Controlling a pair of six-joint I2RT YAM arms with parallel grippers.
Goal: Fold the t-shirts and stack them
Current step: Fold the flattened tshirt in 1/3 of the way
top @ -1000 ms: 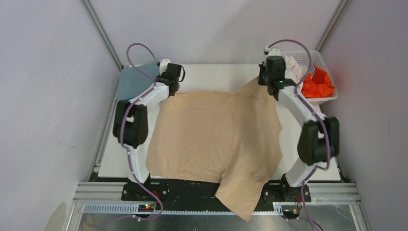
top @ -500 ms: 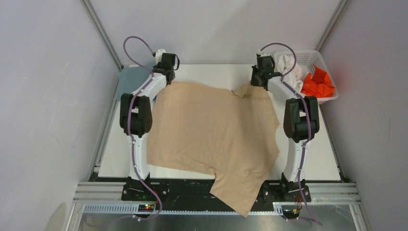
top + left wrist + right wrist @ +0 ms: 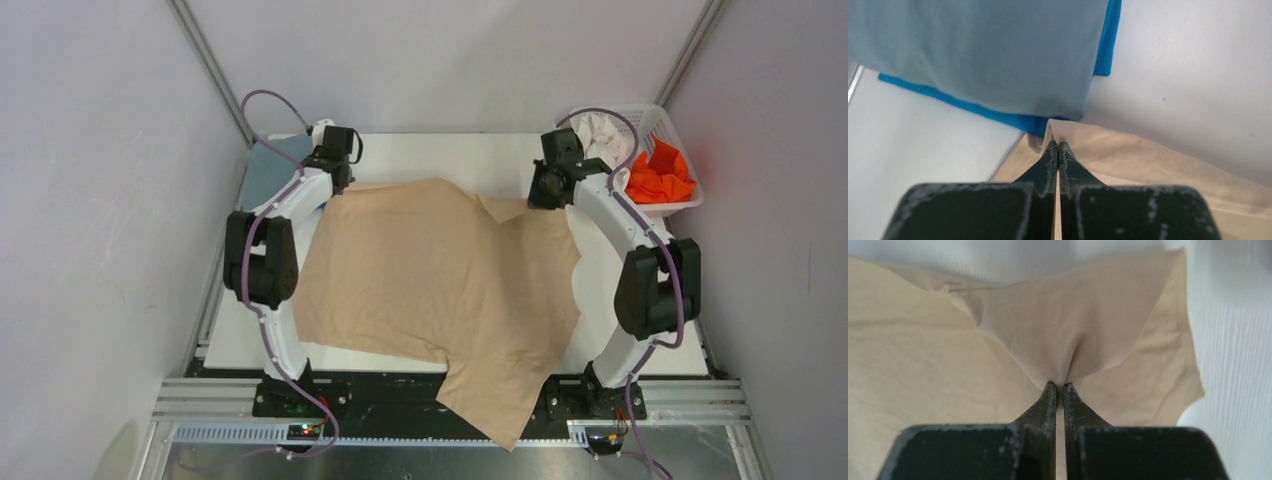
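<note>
The tan t-shirt [image 3: 440, 270] lies spread over the table, one part hanging off the near edge. My left gripper [image 3: 335, 180] is shut on its far left corner, seen in the left wrist view [image 3: 1057, 145] with tan cloth [image 3: 1148, 160] pinched between the jaws. My right gripper [image 3: 545, 195] is shut on the far right part, seen in the right wrist view [image 3: 1058, 386] with a pinched fold of tan cloth [image 3: 1068, 325]. A folded grey-blue t-shirt [image 3: 265, 165] lies on a bright blue one [image 3: 998, 112] at the far left corner. Orange [image 3: 660, 175] and white [image 3: 600, 130] t-shirts lie in the basket.
A white lattice basket [image 3: 665, 125] stands at the far right corner, close to my right arm. Grey walls and metal frame posts close in the table on three sides. The white table top [image 3: 450, 155] shows beyond the tan shirt.
Both grippers have moved with the tan shirt's far edge; the left one went only a little, the right one went nearer. The shirt's far edge is starting to fold over toward the near side.
</note>
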